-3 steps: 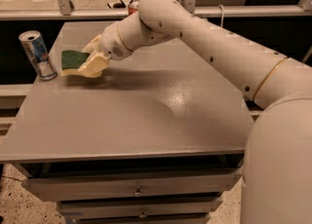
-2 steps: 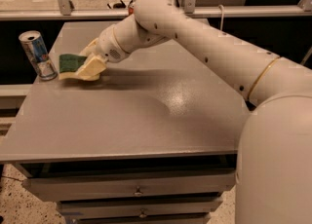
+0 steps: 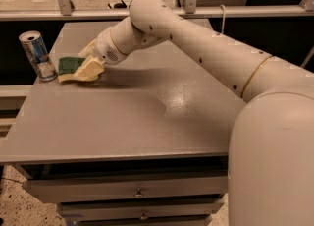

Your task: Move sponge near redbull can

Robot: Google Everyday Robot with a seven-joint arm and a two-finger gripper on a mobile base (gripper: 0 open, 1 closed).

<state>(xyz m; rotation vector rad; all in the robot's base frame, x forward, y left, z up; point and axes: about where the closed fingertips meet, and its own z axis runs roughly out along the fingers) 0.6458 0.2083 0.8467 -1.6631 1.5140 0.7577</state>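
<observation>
The flat sponge [image 3: 70, 66], dark green over yellow foam, sits low at the grey metal table's [image 3: 147, 122] left rear. Its long axis points left at the slim silver-blue redbull can [image 3: 38, 55] just beside it. The cream two-finger gripper [image 3: 91, 67] is opening at its right end, letting it go.

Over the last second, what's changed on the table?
The gripper, now opening on the sponge, has carried it a little further left and lower, so the sponge is now down near the table, just right of the can. The sponge is being let go. The can stands where it was.
</observation>
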